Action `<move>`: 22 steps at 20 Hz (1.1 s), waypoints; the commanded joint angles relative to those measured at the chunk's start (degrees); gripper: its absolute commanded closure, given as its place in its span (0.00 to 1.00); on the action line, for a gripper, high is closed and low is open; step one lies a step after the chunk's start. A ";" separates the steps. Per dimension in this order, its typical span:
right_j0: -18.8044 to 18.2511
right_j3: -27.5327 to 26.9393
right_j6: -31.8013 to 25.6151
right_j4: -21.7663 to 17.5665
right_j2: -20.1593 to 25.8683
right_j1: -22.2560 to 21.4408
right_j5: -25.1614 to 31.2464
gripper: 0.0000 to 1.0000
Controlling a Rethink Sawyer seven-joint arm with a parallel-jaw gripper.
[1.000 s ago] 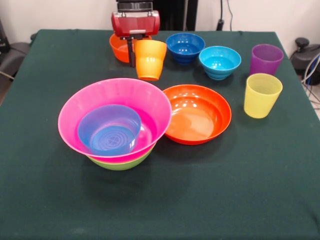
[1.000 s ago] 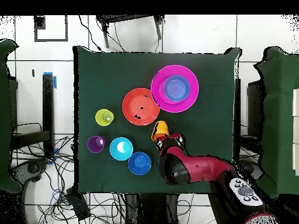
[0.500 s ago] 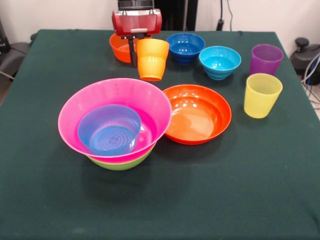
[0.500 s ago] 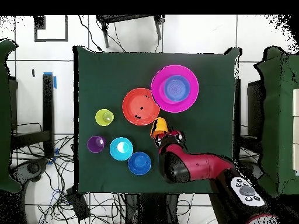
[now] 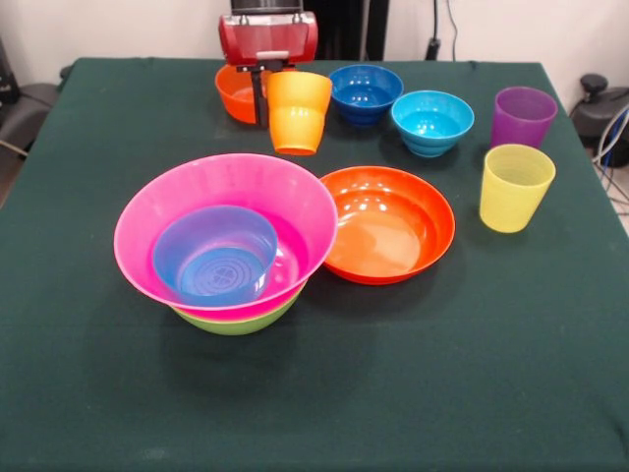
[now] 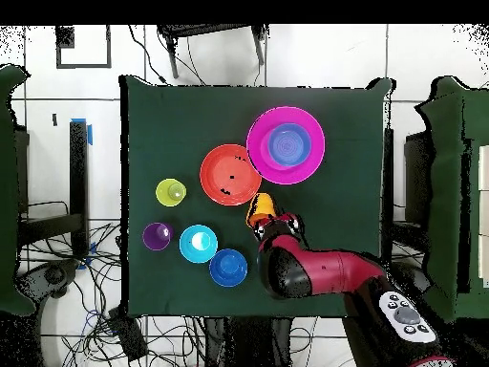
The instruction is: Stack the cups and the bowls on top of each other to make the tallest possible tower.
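My gripper (image 5: 276,90) is shut on the rim of the orange cup (image 5: 297,114), which hangs slightly tilted above the table's far side; one black finger (image 5: 259,98) shows outside the cup wall. The tower sits in front: a big pink bowl (image 5: 295,211) nested in a lime green bowl (image 5: 236,321), with a small blue bowl (image 5: 216,254) inside. From overhead, the orange cup (image 6: 259,208) lies just off the arm's end, below the pink bowl (image 6: 258,143).
A shallow orange bowl (image 5: 386,223) sits right of the tower. A small orange bowl (image 5: 234,94) is behind the gripper. A dark blue bowl (image 5: 364,93), cyan bowl (image 5: 432,122), purple cup (image 5: 522,116) and yellow cup (image 5: 516,187) stand to the right.
The gripper has risen slightly with the orange cup held in it. Everything else has stayed in place.
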 commanded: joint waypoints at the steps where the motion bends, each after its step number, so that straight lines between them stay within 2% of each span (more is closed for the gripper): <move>1: -1.12 3.42 4.69 3.13 6.89 -3.17 12.31 1.00; 8: -2.83 5.57 5.30 5.48 9.66 -7.65 14.70 1.00; 12: -2.71 4.94 4.72 6.53 10.07 -8.10 16.83 1.00; 17: 0.28 4.19 6.13 8.29 8.33 -9.58 18.17 1.00; 22: 1.30 1.84 4.57 10.29 8.42 -9.65 21.82 1.00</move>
